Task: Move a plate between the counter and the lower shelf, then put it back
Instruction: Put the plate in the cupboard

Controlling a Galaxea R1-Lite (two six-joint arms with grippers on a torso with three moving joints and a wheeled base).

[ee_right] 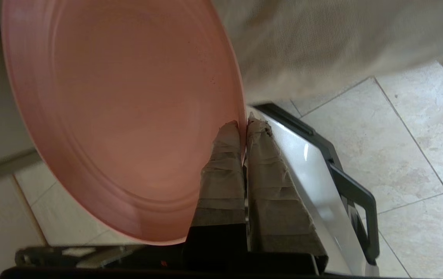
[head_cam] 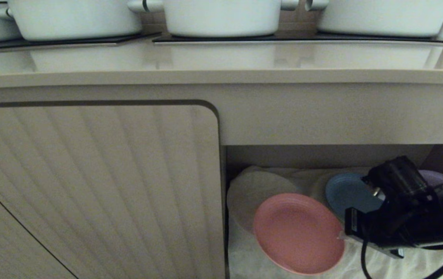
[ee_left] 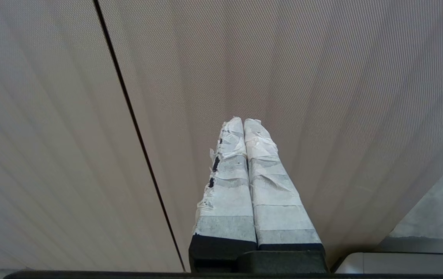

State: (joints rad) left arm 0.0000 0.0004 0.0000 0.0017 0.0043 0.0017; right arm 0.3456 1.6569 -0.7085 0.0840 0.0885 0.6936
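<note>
The pink plate (head_cam: 298,232) hangs tilted at the mouth of the lower shelf (head_cam: 322,157), over the wrinkled white cloth (head_cam: 252,263). My right gripper (head_cam: 344,235) is shut on the plate's right rim. In the right wrist view its taped fingers (ee_right: 225,155) pinch the edge of the plate (ee_right: 124,116), one on each face. The glossy beige counter (head_cam: 221,62) runs across above the shelf. My left gripper (ee_left: 243,122) is shut on nothing and points at a ribbed cabinet door (ee_left: 322,77). It does not show in the head view.
Inside the shelf lie a cream plate (head_cam: 252,192), a blue plate (head_cam: 347,193) and a purple plate (head_cam: 440,178) behind my right arm. Four white pots (head_cam: 221,17) stand on black panels on the counter. A ribbed door (head_cam: 97,186) closes the cabinet left of the shelf.
</note>
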